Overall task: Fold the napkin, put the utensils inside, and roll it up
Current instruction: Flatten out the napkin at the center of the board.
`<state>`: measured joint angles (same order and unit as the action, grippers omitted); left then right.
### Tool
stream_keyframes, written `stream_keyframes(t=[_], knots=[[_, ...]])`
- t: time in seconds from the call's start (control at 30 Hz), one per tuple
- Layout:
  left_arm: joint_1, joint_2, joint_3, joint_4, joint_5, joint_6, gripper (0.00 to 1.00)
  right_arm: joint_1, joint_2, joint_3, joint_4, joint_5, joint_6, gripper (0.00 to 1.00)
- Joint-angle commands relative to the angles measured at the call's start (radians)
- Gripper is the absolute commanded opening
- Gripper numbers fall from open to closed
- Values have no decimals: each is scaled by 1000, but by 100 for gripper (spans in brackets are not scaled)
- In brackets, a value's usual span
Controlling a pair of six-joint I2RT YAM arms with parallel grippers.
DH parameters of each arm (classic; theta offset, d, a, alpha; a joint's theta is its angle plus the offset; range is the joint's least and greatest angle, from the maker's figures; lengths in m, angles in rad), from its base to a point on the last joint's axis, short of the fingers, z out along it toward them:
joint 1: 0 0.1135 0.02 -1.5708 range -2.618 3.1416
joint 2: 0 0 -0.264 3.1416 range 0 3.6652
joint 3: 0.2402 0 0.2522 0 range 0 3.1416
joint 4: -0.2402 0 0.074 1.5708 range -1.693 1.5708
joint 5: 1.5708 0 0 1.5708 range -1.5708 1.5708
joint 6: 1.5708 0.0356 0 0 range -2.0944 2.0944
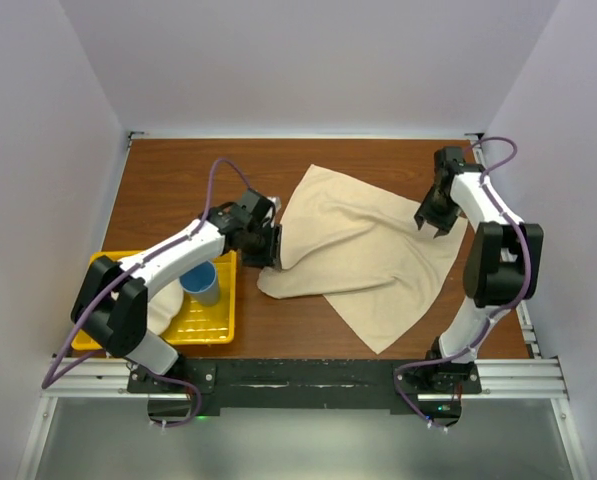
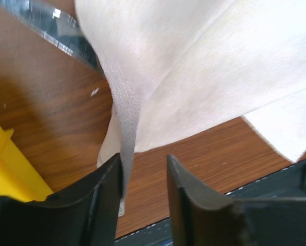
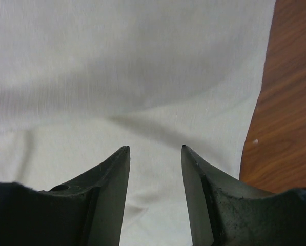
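The beige napkin lies rumpled and partly doubled over on the brown table. My left gripper is at its left edge. In the left wrist view the jaws stand apart, and a hanging fold of the napkin rests against the left finger. A silver knife lies on the table with one end under the cloth. My right gripper hovers open over the napkin's upper right part. Nothing is between its fingers, and the napkin spreads below them.
A yellow tray sits at the near left with a blue cup in it; its corner shows beside my left fingers. White walls close in the table on three sides. Bare wood lies right of the napkin.
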<state>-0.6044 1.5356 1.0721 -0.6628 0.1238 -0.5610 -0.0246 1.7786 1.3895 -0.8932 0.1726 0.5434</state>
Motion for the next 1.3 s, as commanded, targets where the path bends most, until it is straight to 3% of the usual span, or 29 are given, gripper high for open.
stream_keyframes(t=[0.0,0.2,0.3,0.4,0.53,0.8,1.27], knots=[[0,-34,161,55,5,52,51,-40,88,140,22,83,4,48],[2,32,308,74,-35,26,52,-75,188,213,16,149,-5,48],[2,18,307,88,-93,10,52,-81,214,207,31,145,9,48],[3,44,290,161,-66,23,52,-81,246,207,48,157,13,48],[3,223,409,166,-9,42,31,-83,269,214,63,156,13,48],[11,470,613,135,-87,72,30,-83,295,226,57,102,39,48],[95,669,581,284,8,-56,27,-83,421,336,22,99,75,48]])
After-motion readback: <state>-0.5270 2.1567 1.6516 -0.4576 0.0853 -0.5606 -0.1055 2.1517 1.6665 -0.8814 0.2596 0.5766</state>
